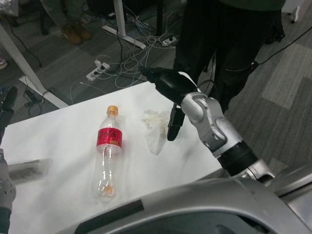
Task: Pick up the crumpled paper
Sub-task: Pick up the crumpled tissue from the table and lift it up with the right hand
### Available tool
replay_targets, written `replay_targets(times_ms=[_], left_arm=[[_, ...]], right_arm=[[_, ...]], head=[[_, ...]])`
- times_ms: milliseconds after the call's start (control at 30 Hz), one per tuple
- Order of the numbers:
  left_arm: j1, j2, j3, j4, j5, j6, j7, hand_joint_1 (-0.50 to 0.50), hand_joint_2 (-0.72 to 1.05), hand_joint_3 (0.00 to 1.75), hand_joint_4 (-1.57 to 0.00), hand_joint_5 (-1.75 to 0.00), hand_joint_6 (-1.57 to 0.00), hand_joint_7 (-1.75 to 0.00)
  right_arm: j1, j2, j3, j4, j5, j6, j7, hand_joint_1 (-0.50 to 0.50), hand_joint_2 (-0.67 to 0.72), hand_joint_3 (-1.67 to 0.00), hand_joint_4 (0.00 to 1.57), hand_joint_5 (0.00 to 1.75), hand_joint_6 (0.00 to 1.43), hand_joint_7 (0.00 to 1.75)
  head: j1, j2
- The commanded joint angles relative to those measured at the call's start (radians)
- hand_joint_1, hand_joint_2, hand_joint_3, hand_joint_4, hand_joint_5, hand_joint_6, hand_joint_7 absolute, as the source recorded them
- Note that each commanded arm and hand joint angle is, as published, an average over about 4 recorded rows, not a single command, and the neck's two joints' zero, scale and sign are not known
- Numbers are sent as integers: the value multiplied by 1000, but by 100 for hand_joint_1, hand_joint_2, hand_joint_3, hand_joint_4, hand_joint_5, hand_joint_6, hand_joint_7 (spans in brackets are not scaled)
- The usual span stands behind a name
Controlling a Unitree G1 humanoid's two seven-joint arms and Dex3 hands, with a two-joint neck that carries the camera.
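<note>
The right hand (169, 92) is hanging over the far right of the white desk (58, 131), its fingers (174, 124) pointing to the far left, spread, gripping nothing, just right of the crumpled paper (155, 127). An empty red-labelled plastic bottle (108, 153) is lying left of the paper. The left hand (6, 109) is showing at the left edge; whether its fingers are apart I cannot tell.

Silver forearm (209, 122), black right hand (168, 85)

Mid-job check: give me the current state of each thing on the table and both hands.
crumpled paper: lying on the table, not lifted
plastic bottle: on its side, capped, nearly empty
right hand: above the paper's right edge, fingers pointing to the far left, holding nothing
left hand: at the table's left edge, barely visible, state unclear
</note>
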Motion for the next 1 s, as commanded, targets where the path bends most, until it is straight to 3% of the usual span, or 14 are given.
replay_targets(times_ms=[33,233,367,533,667,733,1000], left_arm=[[13,0,0,-1,-4,-8,1,-19,87,0,-26,0,0,0],[21,0,0,-1,-10,-15,1,-19,87,0,-26,0,0,0],[29,0,-3,-1,-14,-24,1,-19,87,0,-26,0,0,0],[36,1,-3,-1,-16,-28,1,-17,87,0,-26,0,0,0],[37,3,-6,-1,-16,-28,1,-17,87,0,-26,0,0,0],[36,6,-8,-1,-16,-28,1,-17,87,0,-26,0,0,0],[33,7,-15,-1,-18,-28,1,-16,87,0,-26,0,0,0]], right_arm=[[-59,-20,73,61,-65,48,49,24,44,-8,0,0,0,0],[-106,-18,127,221,-26,41,54,24,47,-8,0,0,0,0],[-107,7,72,338,119,-22,10,22,47,-8,0,0,0,0],[-74,50,-57,482,248,-176,-55,23,47,-8,0,0,0,0],[-59,74,-152,648,402,-383,-124,22,41,-8,0,0,0,0],[-58,81,-180,694,412,-455,-143,22,41,-8,0,0,0,0],[-41,78,-219,707,324,-509,-147,22,41,-8,0,0,0,2]], head=[[5,-13],[12,-25],[21,-26],[23,-37],[20,-41],[15,-46],[10,-57]])
